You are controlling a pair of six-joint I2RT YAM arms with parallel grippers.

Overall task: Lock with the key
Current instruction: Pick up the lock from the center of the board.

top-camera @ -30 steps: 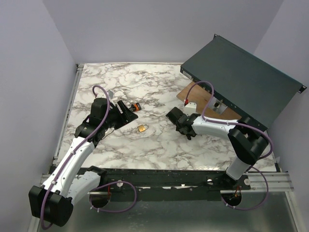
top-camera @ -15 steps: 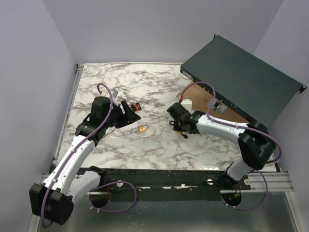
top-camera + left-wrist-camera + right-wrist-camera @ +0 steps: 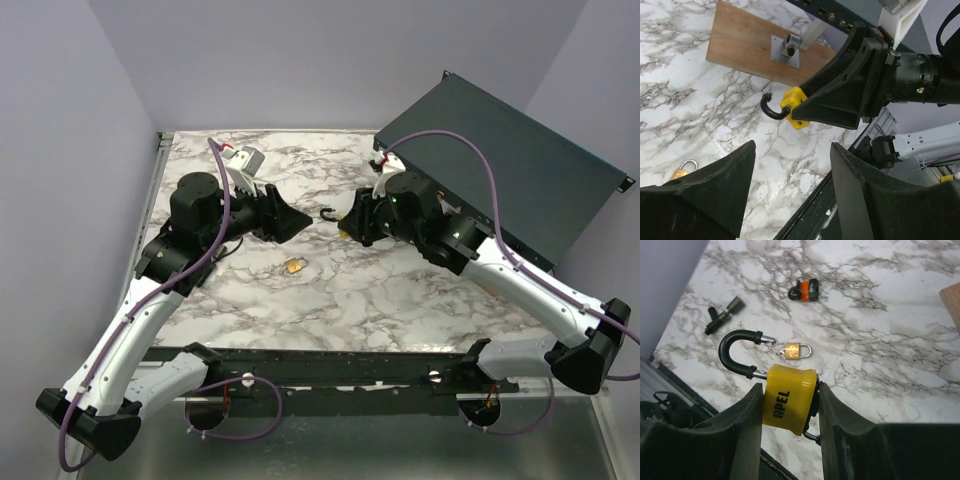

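- Top external view: the left tool [image 3: 288, 222] sits left of centre above the marble worktop [image 3: 330, 300], its fingers spread and nothing between them.
- Facing it from the right, the right tool [image 3: 349, 224] is clenched on a yellow padlock [image 3: 343, 228], which is held clear of the worktop. The padlock's black shackle [image 3: 326, 212] points toward the left tool, and the two tools are near each other but apart.
- A small brass padlock [image 3: 295, 266] lies on the worktop below and between them. A dark rack case [image 3: 500, 170] leans at the upper right.
- Left wrist view: the left tool's two black fingers [image 3: 705, 200] fill the bottom of the frame, released and apart.
- Beyond them, at centre, the right tool grips the yellow padlock [image 3: 796, 112], its shackle hooking left.
- A wooden board [image 3: 740, 45] with a metal fitting [image 3: 787, 46] lies at the upper left, and the brass padlock [image 3: 682, 169] shows at the lower left.
- Right wrist view: the yellow padlock [image 3: 790, 400] is pinched at centre between both fingers. Its shackle [image 3: 732, 347] is open, with one end free.
- Just above it on the worktop lies the brass padlock [image 3: 796, 350]. Higher up is an orange-and-black piece [image 3: 803, 291], and at the upper left a dark T-shaped piece [image 3: 722, 315].
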